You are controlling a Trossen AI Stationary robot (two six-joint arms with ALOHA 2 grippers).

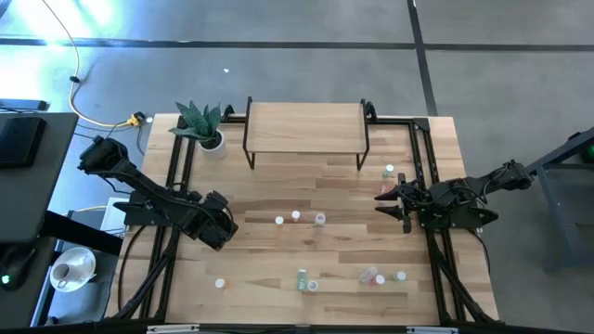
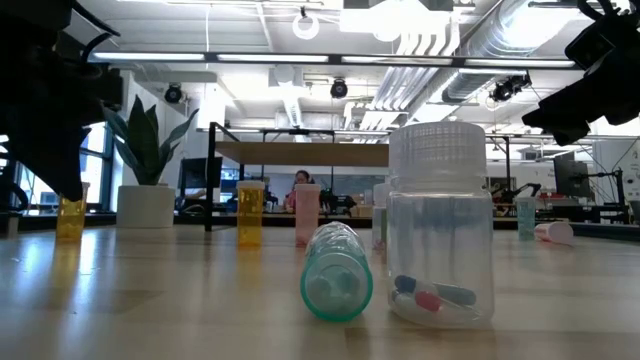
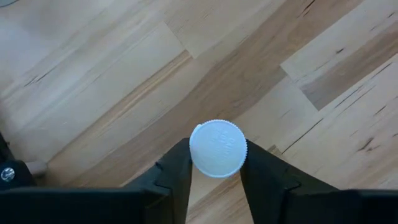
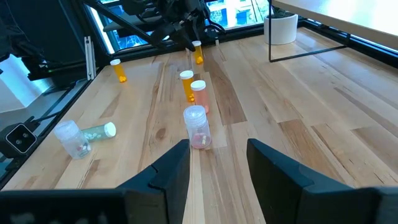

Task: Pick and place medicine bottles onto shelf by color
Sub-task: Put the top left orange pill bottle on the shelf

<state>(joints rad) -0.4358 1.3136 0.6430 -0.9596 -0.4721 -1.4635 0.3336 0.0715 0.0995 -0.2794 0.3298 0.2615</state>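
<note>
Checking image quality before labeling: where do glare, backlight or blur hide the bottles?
High view: the bottles are mere specks, glare at top left. Low view: the clear bottle is sharp; the left gripper is a backlit silhouette. Left wrist view: the white cap is slightly soft.

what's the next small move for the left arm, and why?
Probably a short straight lift. In the left wrist view the left end effector has its fingers pressed against both sides of a white-capped bottle standing on the table. The shelf is bare, so raise it clear before carrying. The right end effector waits open.
</note>
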